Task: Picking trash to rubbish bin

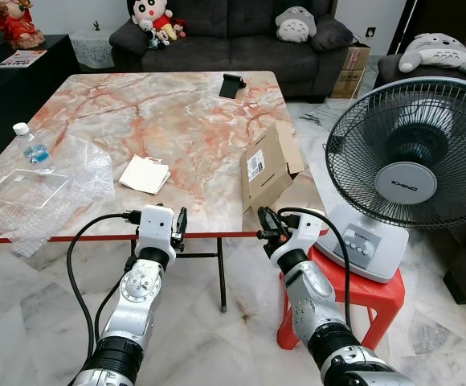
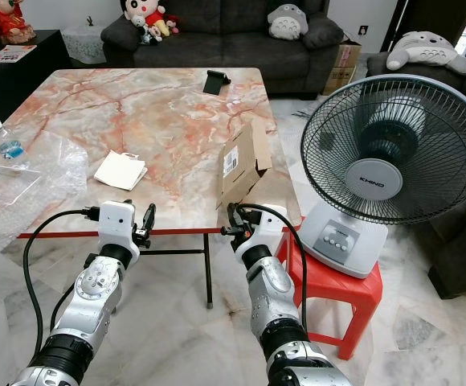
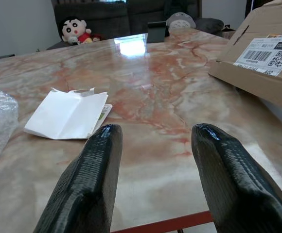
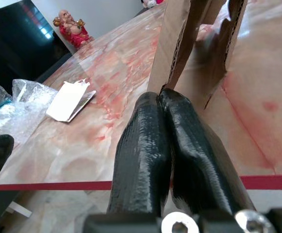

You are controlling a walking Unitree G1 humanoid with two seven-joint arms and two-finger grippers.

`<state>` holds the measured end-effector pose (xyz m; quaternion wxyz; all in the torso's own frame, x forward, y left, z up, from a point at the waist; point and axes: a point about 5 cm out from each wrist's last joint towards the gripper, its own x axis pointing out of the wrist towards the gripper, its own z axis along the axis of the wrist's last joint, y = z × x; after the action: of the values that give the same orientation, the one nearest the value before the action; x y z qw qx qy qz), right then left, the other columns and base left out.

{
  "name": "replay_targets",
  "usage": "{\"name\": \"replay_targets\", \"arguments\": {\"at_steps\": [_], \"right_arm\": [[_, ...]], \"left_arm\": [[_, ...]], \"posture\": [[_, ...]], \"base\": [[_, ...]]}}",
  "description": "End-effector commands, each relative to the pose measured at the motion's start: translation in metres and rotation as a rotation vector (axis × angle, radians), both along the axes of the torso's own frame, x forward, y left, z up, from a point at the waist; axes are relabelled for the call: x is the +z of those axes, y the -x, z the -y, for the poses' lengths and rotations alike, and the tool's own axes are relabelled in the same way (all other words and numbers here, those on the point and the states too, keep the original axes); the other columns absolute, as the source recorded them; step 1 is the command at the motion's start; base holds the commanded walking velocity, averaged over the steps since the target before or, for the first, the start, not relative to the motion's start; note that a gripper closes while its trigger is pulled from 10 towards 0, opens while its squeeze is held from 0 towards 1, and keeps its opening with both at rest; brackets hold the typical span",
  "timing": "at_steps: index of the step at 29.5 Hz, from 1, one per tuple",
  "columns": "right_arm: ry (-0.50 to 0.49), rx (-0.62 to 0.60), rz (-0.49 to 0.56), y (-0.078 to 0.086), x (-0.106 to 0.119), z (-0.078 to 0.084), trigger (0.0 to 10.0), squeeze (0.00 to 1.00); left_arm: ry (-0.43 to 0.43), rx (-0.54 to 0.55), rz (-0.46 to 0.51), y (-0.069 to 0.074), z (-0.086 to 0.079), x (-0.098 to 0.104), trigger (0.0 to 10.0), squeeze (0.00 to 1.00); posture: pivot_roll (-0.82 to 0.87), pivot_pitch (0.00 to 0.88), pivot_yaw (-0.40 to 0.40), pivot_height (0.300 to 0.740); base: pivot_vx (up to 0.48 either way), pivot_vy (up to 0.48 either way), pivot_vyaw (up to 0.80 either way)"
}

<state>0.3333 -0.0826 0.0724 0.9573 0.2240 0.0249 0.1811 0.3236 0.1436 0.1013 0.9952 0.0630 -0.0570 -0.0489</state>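
Note:
On the marble table (image 1: 177,112) a bent brown cardboard packet (image 1: 269,165) with a shipping label stands at the front right edge. A folded white paper (image 1: 145,174) lies near the front middle. Crumpled clear plastic wrap (image 1: 52,181) and a water bottle (image 1: 30,145) sit at the front left. My left gripper (image 3: 155,133) is open at the table's front edge, pointing towards the white paper (image 3: 68,114). My right gripper (image 4: 161,94) is shut on the lower edge of the cardboard (image 4: 189,53), holding it.
A large table fan (image 1: 410,161) stands on a red plastic stool (image 1: 353,293) just right of my right arm. A small black object (image 1: 233,84) sits at the table's far side. Behind are a dark sofa (image 1: 233,36) with plush toys and a black cabinet (image 1: 16,76).

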Motion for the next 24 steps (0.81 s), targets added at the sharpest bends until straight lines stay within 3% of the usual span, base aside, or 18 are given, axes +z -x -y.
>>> {"name": "replay_targets", "arguments": {"at_steps": [1, 20, 24], "right_arm": [[0.012, 0.017, 0.008, 0.0016, 0.0003, -0.0073, 10.0, 0.0], [0.014, 0.004, -0.002, 0.003, -0.003, -0.005, 10.0, 0.0], [0.019, -0.002, -0.007, 0.0034, -0.0044, -0.0029, 10.0, 0.0]], "left_arm": [[0.009, 0.013, -0.004, 0.0007, -0.0021, -0.0024, 10.0, 0.0], [0.009, 0.01, 0.001, 0.0008, -0.0024, -0.0025, 10.0, 0.0], [0.008, 0.01, 0.0, 0.0007, -0.0025, -0.0026, 10.0, 0.0]], "posture": [[0.02, 0.0, 0.0, 0.74], [0.02, 0.0, 0.013, 0.74], [0.02, 0.0, 0.013, 0.74]], "base": [[0.0, 0.0, 0.0], [-0.263, 0.0, 0.0], [0.0, 0.0, 0.0]]}}
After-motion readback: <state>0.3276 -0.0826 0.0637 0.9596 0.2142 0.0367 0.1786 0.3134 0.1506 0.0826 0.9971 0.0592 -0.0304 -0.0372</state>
